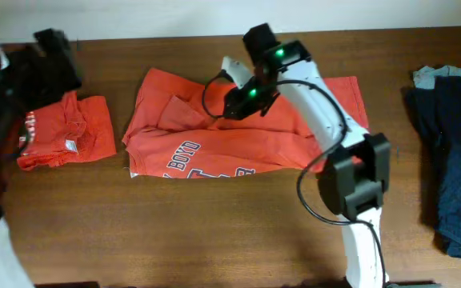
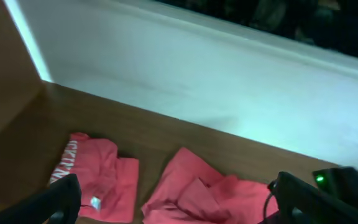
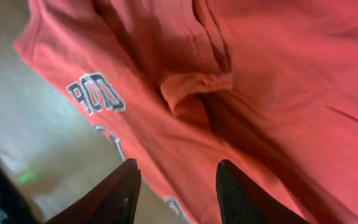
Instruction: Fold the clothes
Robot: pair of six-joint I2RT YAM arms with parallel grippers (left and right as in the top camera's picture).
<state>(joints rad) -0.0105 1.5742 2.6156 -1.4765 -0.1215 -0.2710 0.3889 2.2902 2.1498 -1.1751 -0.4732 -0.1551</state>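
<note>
The table [image 1: 214,240] carries everything. The shirt [image 1: 206,136] is the biggest piece on it. It lies directly beneath the right gripper [image 3: 178,171] and spreads out to both sides of it, with its long axis across the table. It is flat in places and rumpled in others, so the fold looks to be only partly done.

The dark pile [image 1: 454,160] sits far out on the right arm's outer side, well apart from the shirt. The folded shirt [image 1: 62,136] lies on the opposite side, just below and in front of the left gripper [image 2: 178,199]. That gripper has its jaws spread wide with nothing between them. It is well apart from the shirt.

The right gripper is clearly the nearer hand. Its jaws stand partly apart above the cloth, and nothing appears to be pinched.

A small raised ridge [image 3: 197,84] of cloth stands just ahead of the right gripper's fingertips [image 3: 126,186]. The lettering [image 3: 95,93] lies off to the left of them, towards the shirt's edge and the bare table.

The coming move likely depends on that ridge. The right gripper would need to go forward and down to take it, then carry the cloth across the shirt's long axis.
</note>
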